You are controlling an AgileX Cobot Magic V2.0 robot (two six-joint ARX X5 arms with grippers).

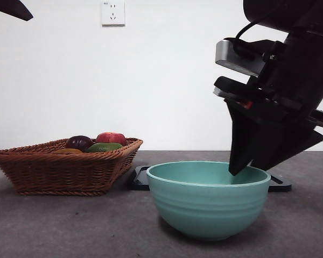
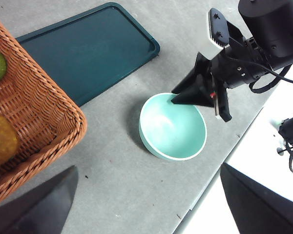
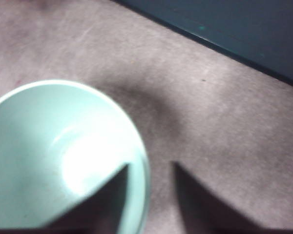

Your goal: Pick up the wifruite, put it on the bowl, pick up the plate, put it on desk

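The teal-green bowl (image 1: 207, 207) stands empty on the dark grey desk (image 1: 70, 226). It also shows in the left wrist view (image 2: 173, 126) and the right wrist view (image 3: 39, 146). My right gripper (image 1: 242, 169) is open and tilted down at the bowl's rim. In the right wrist view (image 3: 150, 165) one jaw is inside the bowl and the other outside it. It holds nothing. Fruits lie in the wicker basket (image 1: 64, 166): a red one (image 1: 111, 138), a dark purple one (image 1: 79, 142) and a green one (image 1: 104, 147). My left gripper (image 2: 147, 168) is open, empty and high above the desk.
A dark flat tray (image 2: 88, 48) lies on the desk behind the bowl, next to the basket (image 2: 34, 112). The desk's edge runs close to the bowl on the right arm's side. The left arm shows only as a black tip (image 1: 11, 8).
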